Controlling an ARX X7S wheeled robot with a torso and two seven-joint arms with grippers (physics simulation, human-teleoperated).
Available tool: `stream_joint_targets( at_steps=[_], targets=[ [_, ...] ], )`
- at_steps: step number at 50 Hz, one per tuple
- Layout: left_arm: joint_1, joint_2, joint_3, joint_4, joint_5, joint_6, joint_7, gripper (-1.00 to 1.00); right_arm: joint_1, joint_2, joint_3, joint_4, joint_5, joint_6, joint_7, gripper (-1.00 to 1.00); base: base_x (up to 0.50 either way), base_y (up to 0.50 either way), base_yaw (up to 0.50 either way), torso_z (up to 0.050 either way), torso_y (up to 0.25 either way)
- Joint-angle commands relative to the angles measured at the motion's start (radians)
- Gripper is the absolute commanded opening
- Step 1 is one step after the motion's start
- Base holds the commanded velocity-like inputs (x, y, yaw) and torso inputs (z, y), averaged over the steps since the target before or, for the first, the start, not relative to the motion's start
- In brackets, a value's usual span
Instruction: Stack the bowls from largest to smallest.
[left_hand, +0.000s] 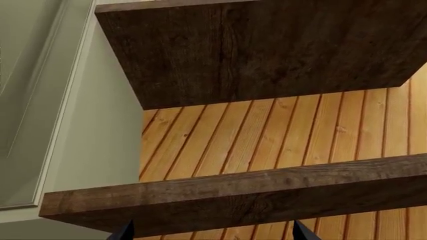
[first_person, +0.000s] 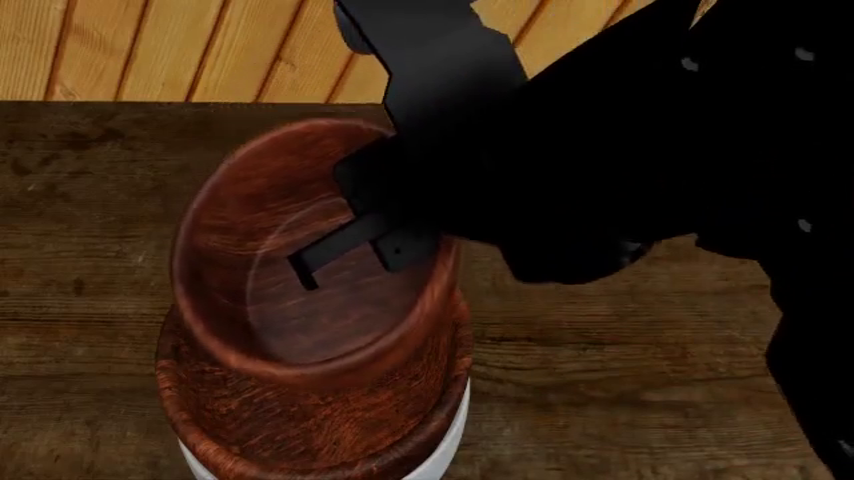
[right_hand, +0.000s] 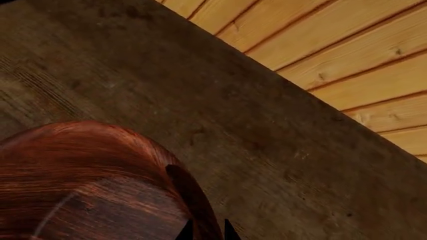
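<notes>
Straddling the right claw (first_person: 350, 250), the smaller wooden bowl's (first_person: 254, 260) rim

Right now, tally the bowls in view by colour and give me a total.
Reddish-brown wood-grain bowls: 2, the tilted upper bowl that the right gripper has its jaws over the rim of, and the lower bowl it is still held above.
Glossy white bowls: 1, the white bowl at the bottom, only a sliver showing.
Total: 3 bowls.
</notes>
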Motion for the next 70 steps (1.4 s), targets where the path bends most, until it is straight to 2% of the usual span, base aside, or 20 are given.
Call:
stream_joint_targets(
  at_steps=[1,70],
  targets=[
    [0.001,-0.001,0.003,-0.005,0.004,0.004,-0.001,1.00,-0.047,0.015,0.000,-0.023,-0.010,-0.027,-0.009,-1.00,0.00,0.00,0.00,0.000,0.000],
    [0.005,-0.006,0.018,-0.016,0.009,0.023,-0.007,1.00,-0.137,0.021,-0.051,-0.045,-0.030,-0.090,-0.059,-1.00,0.00,0.00,0.00,0.000,0.000]
  ],
)
